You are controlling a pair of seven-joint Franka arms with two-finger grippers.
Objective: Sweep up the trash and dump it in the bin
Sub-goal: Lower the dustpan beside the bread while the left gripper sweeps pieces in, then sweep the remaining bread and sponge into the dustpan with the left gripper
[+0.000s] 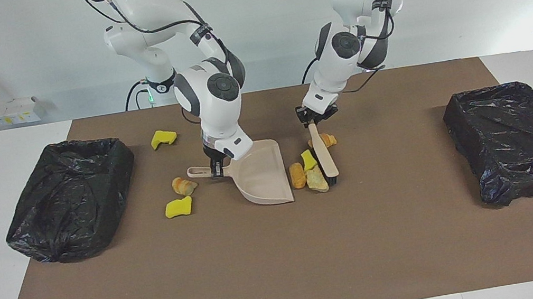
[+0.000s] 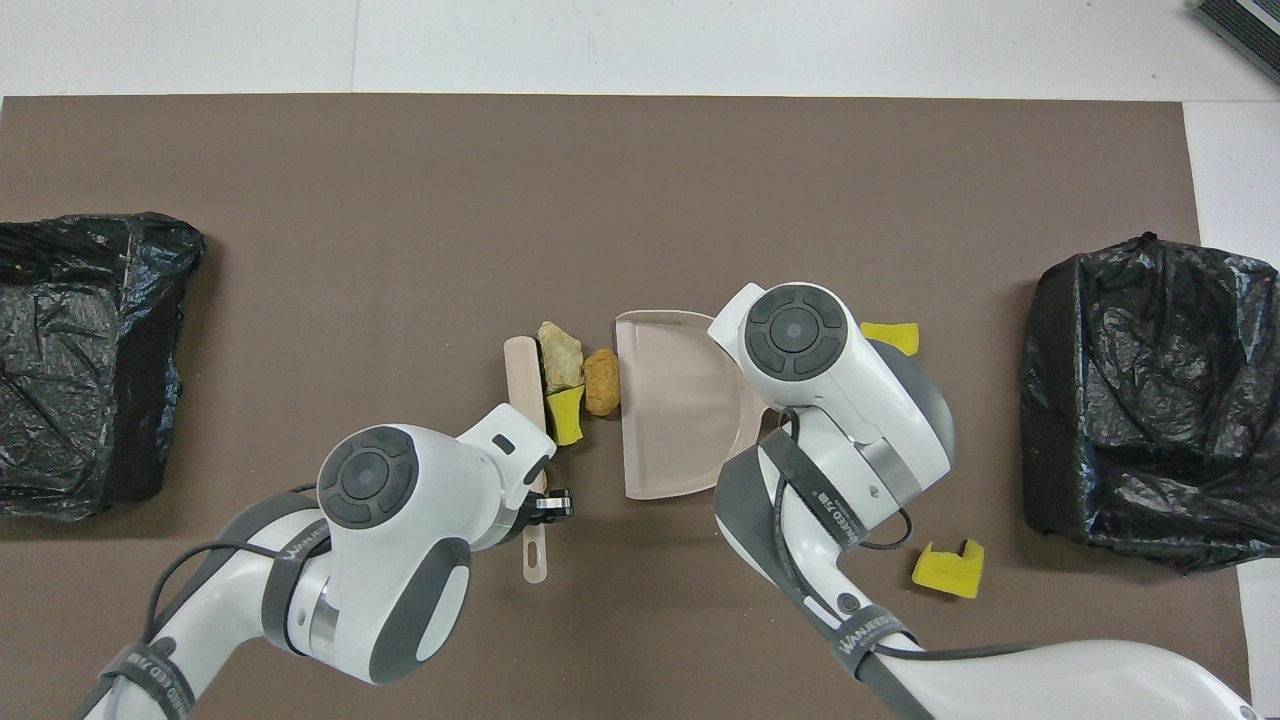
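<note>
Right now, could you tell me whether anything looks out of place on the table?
Yes: one bread chunk lies beside the brush handle toward the left arm's end, not on the dustpan side with the other pieces, so this sweep would likely leave it.

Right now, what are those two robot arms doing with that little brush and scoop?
They are sweeping up trash. The left end effector holds a brush and has it against a clump of bread chunks and a yellow sponge piece, right beside the mouth of the beige dustpan. The right end effector grips the dustpan's handle, holding it on the mat. Nothing lies in the dustpan yet. More pieces lie near the handle, and a black-bagged bin waits at each end.
</note>
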